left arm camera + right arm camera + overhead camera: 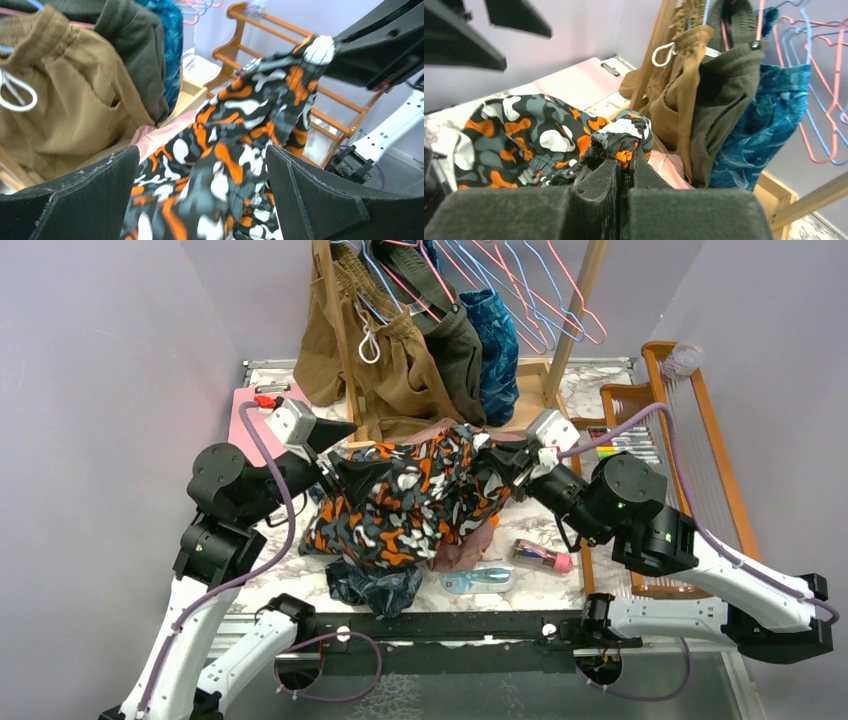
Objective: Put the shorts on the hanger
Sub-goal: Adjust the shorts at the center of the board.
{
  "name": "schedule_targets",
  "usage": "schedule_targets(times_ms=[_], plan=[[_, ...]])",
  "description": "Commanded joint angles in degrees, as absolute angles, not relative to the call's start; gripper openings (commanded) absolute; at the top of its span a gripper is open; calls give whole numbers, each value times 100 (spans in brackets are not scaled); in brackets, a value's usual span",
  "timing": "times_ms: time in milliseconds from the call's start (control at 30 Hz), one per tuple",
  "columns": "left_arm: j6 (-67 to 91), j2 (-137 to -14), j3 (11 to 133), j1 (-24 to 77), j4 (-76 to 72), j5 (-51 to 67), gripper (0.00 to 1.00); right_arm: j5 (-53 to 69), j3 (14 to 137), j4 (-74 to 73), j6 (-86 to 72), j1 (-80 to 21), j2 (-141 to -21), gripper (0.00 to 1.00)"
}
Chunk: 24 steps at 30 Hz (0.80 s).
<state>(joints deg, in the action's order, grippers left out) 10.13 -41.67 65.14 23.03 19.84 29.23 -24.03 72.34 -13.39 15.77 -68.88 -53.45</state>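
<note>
Left hand (202,152) fingers spread wide; right hand (625,167) fingers pinched together.

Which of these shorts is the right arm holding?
The dark camouflage-print fabric shorts with orange, white and grey blobs, pinched between the right fingers. The brown garment, olive garment and teal garment hang behind, untouched.

We can read no text, small tag (754,45) on the olive garment (724,85) above the right fingers (589,200) too tiny, bottle (478,581) label blurred.
</note>
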Motion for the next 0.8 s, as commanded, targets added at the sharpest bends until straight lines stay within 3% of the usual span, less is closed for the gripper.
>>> schedule_targets(times_ms=[0,467,767], plan=[[937,-4271,6804,2347,1235,3539,99,-1442,6989,-1284,1791,-6890,-5052,1],[926,-5075,6868,2643,-24,5431,99,206,7001,-1874,1627,-6891,-4734,1],[146,-5421,6720,3439,317,5576,99,722,7154,-2103,1468,-6891,-4861,1]])
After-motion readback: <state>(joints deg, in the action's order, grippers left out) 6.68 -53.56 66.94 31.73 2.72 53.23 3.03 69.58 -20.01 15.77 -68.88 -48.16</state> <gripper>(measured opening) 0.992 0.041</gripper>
